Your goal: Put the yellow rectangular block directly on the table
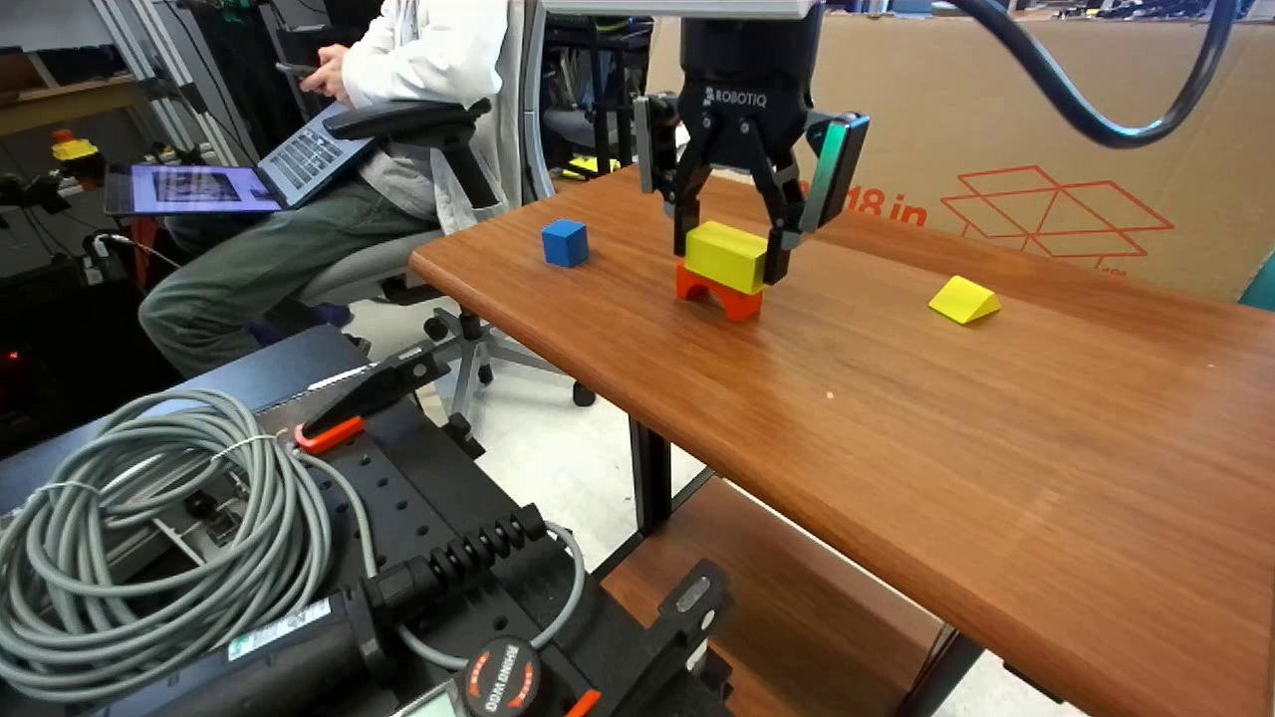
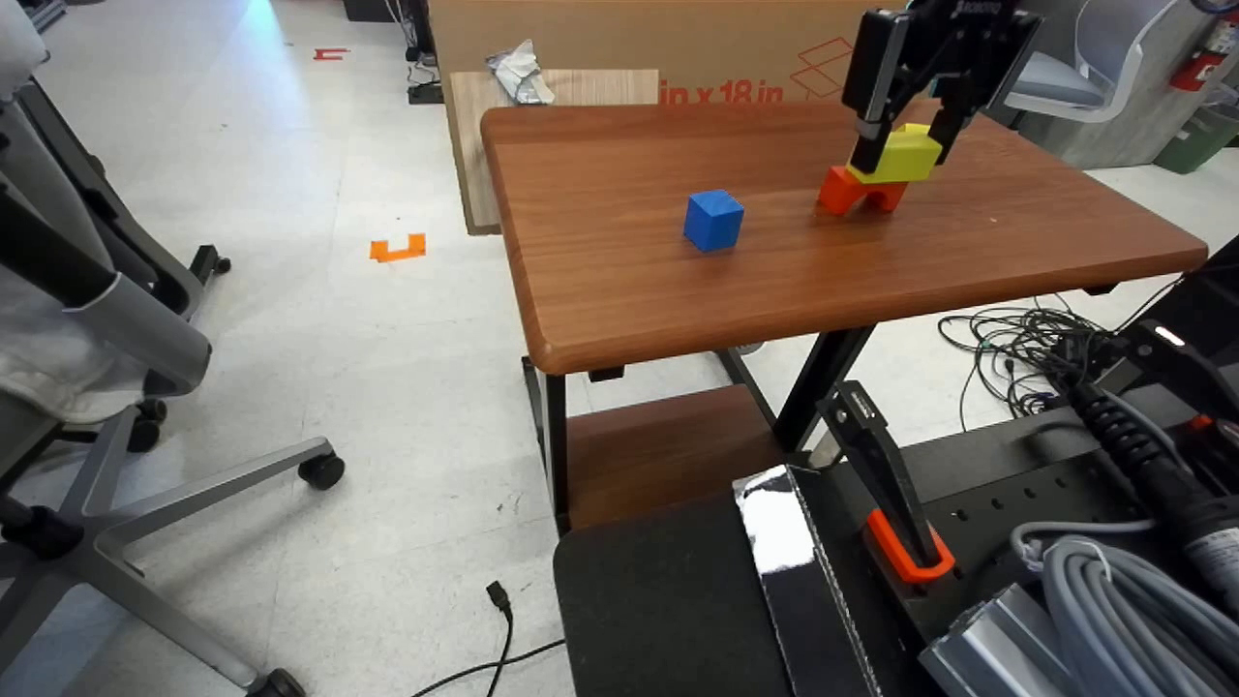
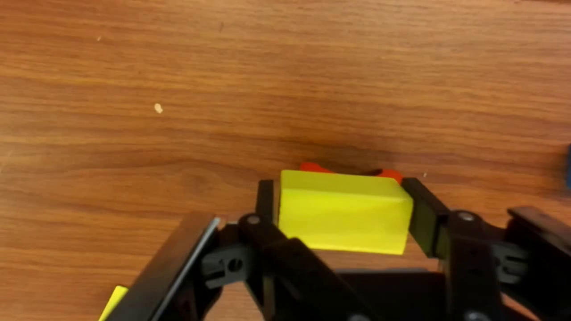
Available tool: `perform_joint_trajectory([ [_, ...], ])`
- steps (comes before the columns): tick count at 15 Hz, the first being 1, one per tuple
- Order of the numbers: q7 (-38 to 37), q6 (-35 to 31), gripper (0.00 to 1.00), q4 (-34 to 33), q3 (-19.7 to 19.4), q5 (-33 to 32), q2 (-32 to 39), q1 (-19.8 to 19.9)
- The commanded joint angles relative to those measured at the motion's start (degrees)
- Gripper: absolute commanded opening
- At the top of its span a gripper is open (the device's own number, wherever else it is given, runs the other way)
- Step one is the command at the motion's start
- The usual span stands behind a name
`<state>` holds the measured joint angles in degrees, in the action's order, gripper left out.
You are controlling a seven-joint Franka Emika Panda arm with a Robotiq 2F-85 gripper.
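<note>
1. Blue cube (image 1: 565,244) on the counter (image 1: 946,418), left of the red arch (image 1: 741,305) in an exterior view.
2. Yellow rectangular block (image 1: 725,258) over the red arch, fingers of the hand (image 1: 730,257) at both ends; I cannot tell whether they grip.
3. Right of the red arch there, a yellow triangular prism (image 1: 962,300).

I see the yellow rectangular block (image 3: 343,223) between the black fingers (image 3: 265,196) of the gripper (image 3: 342,196), a thin gap by one finger, a red block (image 3: 314,167) peeking out under the yellow one, and the brown wooden table (image 3: 223,89) all around.
</note>
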<state>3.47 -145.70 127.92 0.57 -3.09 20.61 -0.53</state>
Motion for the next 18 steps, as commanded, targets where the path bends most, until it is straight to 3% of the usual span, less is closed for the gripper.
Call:
perform_joint_trajectory([
  [1,-1.32,-0.59,0.44,-0.71,-0.27,-0.38,0.01,-0.41],
  [10,-5.25,0.72,0.42,-6.19,1.24,1.27,-0.76,-1.73],
  [18,-13.17,-0.16,0.42,-13.34,1.82,-0.74,5.24,-8.33],
])
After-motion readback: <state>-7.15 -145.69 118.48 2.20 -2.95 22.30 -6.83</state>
